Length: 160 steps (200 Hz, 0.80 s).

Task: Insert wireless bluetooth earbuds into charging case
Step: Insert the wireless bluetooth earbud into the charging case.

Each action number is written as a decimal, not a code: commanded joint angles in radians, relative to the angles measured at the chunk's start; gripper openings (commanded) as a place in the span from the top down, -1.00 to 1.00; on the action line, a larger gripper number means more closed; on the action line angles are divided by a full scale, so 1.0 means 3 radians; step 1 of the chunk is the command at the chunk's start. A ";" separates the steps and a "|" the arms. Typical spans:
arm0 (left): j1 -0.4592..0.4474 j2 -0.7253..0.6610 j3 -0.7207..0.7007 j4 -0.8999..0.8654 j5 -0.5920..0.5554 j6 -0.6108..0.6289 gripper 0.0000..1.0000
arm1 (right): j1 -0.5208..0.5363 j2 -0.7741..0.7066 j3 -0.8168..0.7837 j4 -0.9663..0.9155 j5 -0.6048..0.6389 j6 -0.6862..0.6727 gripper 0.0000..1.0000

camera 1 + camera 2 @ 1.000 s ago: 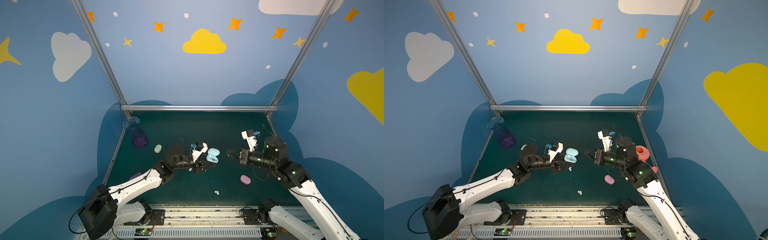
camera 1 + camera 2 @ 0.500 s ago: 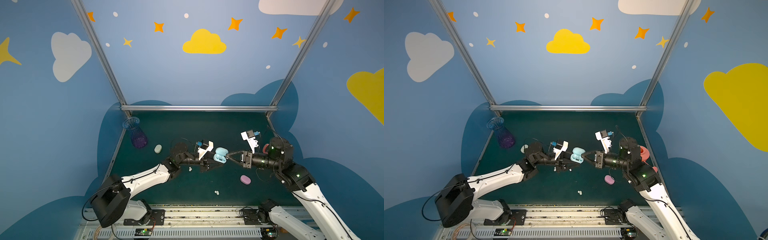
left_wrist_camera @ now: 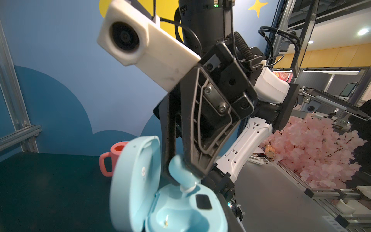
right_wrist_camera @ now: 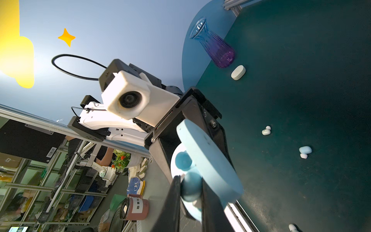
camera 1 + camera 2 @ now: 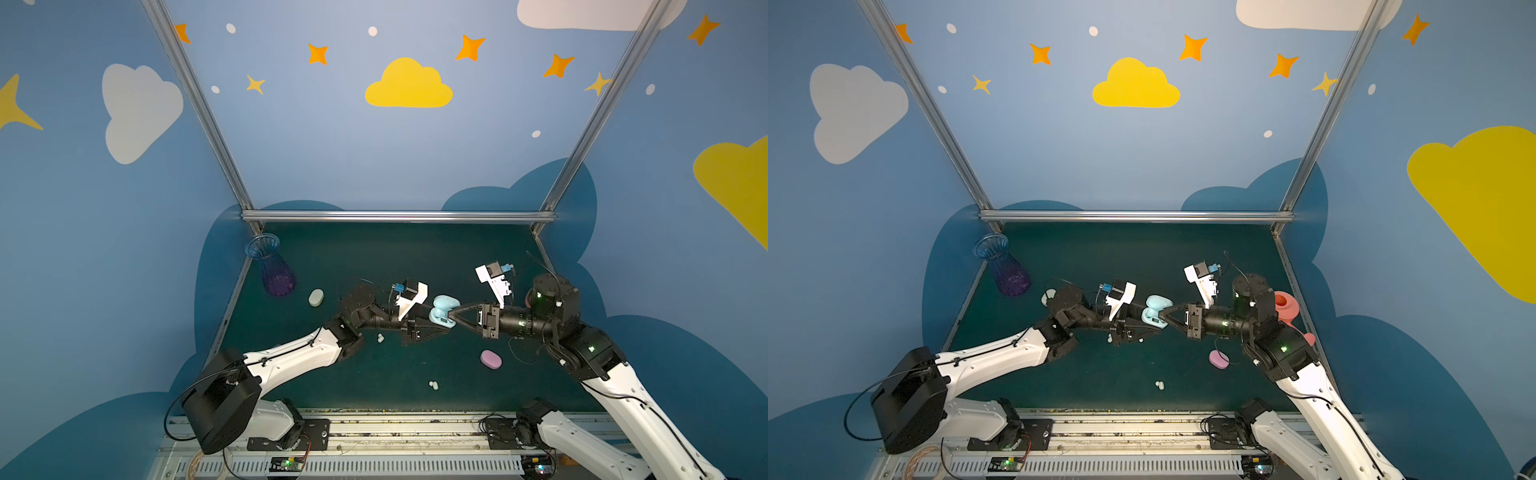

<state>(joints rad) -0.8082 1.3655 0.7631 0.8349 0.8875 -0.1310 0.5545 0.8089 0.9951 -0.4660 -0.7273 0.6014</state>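
Top views, grip: the left gripper (image 5: pixel 432 323) was clamped on the open blue case (image 5: pixel 443 308), held clear of the table (image 5: pixel 374 257). The right gripper (image 5: pixel 454 312) met it at the case's mouth, its tips pressed together.
Top views, count: three cases showed, namely the blue case, a whitish case (image 5: pixel 316 297) and a pink case (image 5: pixel 491 359). There was one vase (image 5: pixel 272 270) and one mug (image 5: pixel 1285 305). Whether the front earbud (image 5: pixel 1159 385) was one piece or two was unclear.
Left wrist view, task thing: the held earbud (image 3: pixel 178 167) sat pinched in the right gripper (image 3: pixel 181 176). Its pale tip was at the rim of one socket in the case base (image 3: pixel 202 217), beside the raised lid (image 3: pixel 136 180).
Left wrist view, doing it well: the step seemed to call for the following.
- Line the bud's stem up with the socket.
- Press it down gently.
- Open the pinch only once the bud sat flush.
- Hold the case steady with the left gripper meanwhile, so the base would not tip.
Left wrist view, count: two sockets showed, and the nearer one looked empty.
Right wrist view, grip: the right gripper's two fingers (image 4: pixel 174 200) squeezed the held earbud (image 4: pixel 190 189) against the case.
Right wrist view, count: on the table lay one white earbud (image 4: pixel 266 130), one loose blue earbud (image 4: pixel 305 151) and one edge earbud (image 4: pixel 292 227), cut off by the frame.
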 commanded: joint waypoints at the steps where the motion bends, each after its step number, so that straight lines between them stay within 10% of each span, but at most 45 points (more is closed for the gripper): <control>1: -0.0009 -0.0087 0.0040 0.0100 -0.0014 0.0024 0.74 | 0.0045 -0.0009 0.0027 -0.0025 -0.0025 -0.0069 0.71; 160: -0.0016 -0.0157 0.0019 0.0029 -0.0053 0.0045 0.74 | 0.0114 0.0067 0.0266 -0.0325 0.0434 -0.0236 0.14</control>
<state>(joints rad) -0.8082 1.3449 0.7628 0.8059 0.8688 -0.1268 0.5831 0.8215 1.0332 -0.5156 -0.6483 0.5552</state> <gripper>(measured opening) 0.387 0.413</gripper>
